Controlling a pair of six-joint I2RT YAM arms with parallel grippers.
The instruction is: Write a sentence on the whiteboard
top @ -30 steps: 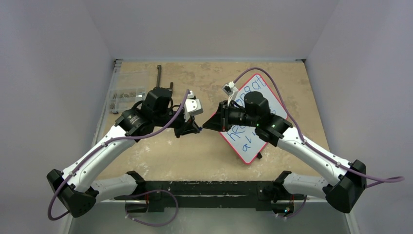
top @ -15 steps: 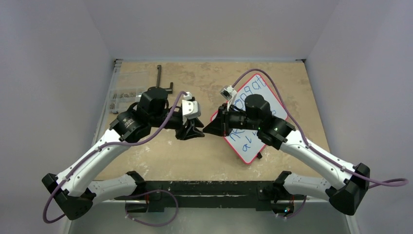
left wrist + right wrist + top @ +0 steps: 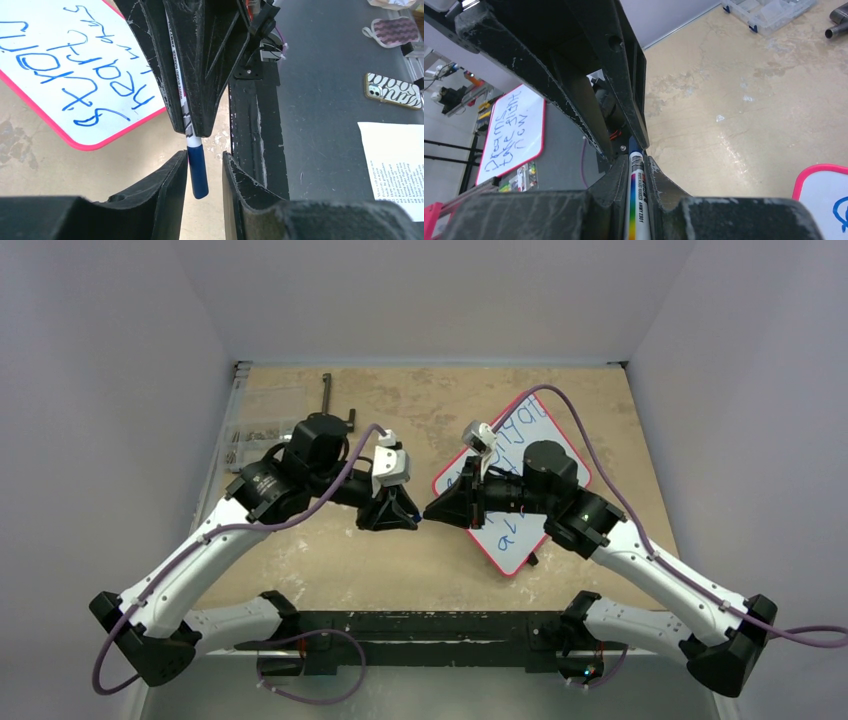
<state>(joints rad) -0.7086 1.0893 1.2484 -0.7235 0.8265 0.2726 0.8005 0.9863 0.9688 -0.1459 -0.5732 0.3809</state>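
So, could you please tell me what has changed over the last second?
The left hand and the right hand slid a little toward the near edge, tips still facing each other. The right arm shifted a little to the right, still covering part of the whiteboard. The right hand stays shut on the marker, and the left hand's jaws stand apart around its blue end. The whiteboard has not moved.

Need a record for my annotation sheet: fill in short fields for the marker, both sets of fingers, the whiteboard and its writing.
marker: blue cap end sticks out of the right fingers
right fingers: shut on the marker barrel
left fingers: open, one on each side of the blue cap
whiteboard: flat on the table, red-pink frame
writing: blue handwritten lines, partly hidden by the right arm in the top view
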